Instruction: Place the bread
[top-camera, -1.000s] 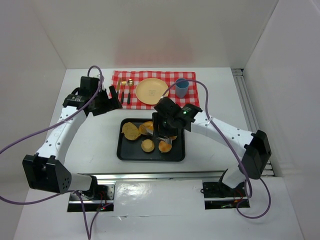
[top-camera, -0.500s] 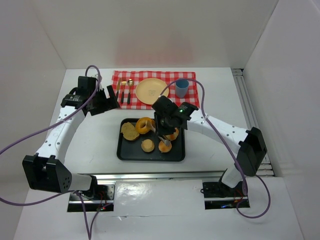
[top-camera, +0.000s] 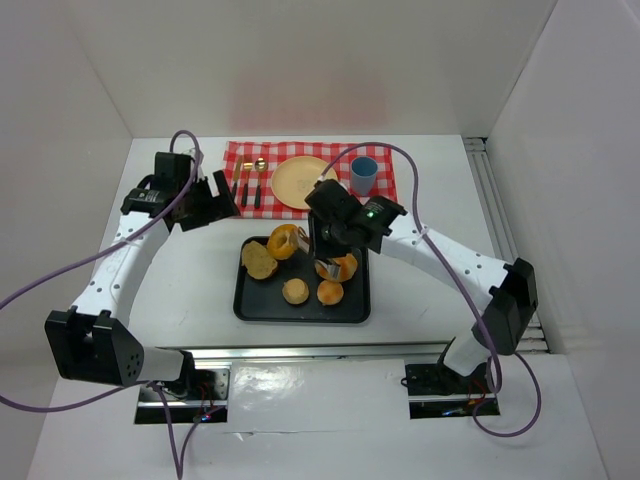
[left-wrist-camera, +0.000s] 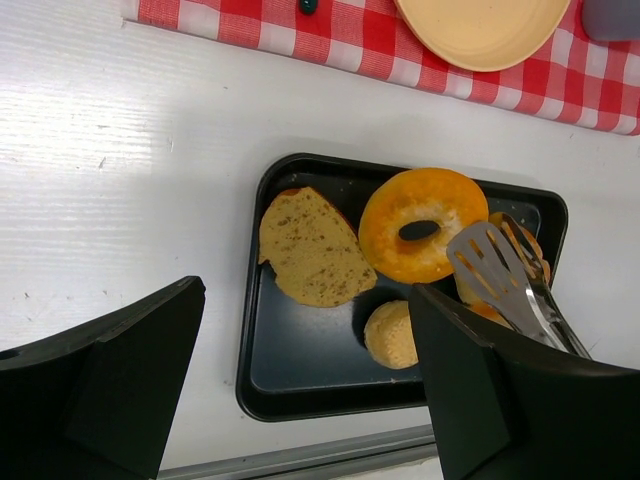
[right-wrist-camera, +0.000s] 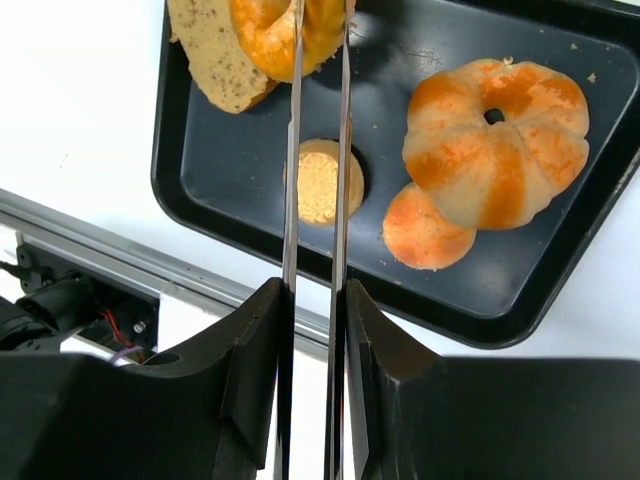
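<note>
My right gripper (right-wrist-camera: 315, 300): squeezing tongs (right-wrist-camera: 318, 150) that pinch the bagel (right-wrist-camera: 285, 30)
My left gripper (left-wrist-camera: 305, 295): fingers spread
Bagel: tray's (left-wrist-camera: 300, 370) 12 o'clock side

Both are the same build: white tube links on the left arm (top-camera: 118, 262) and right arm (top-camera: 452, 262), blocky black joints, a purple cable (top-camera: 186, 133) looping off each, and a tiny green light (top-camera: 368, 212) near the right wrist. Matte black jaws.
</note>
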